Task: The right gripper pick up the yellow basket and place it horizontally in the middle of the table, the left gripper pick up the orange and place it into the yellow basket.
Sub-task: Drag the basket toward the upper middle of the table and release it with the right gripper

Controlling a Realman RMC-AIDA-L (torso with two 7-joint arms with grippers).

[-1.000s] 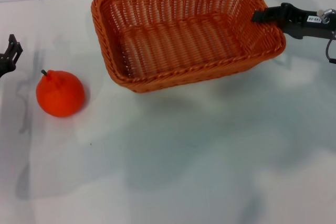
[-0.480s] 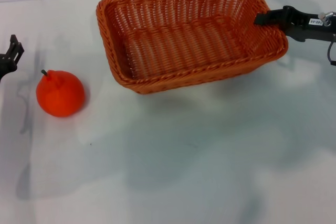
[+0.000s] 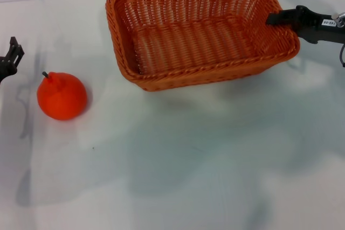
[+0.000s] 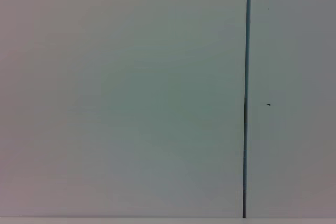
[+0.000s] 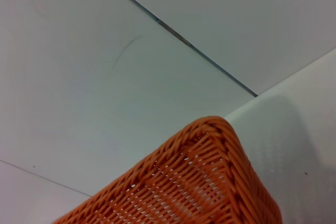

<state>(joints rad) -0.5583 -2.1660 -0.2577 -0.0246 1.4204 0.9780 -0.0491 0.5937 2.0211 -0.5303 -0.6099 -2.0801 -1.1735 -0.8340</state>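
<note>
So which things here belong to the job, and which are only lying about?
Belongs to the job:
- yellow basket, its right rim gripped by the right end effector
- orange
- left end effector, parked at the left edge
- table

Lying about:
- nothing

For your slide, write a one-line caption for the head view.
Right gripper grips the yellow basket by its right rim; the orange sits on the table near the left gripper.
</note>
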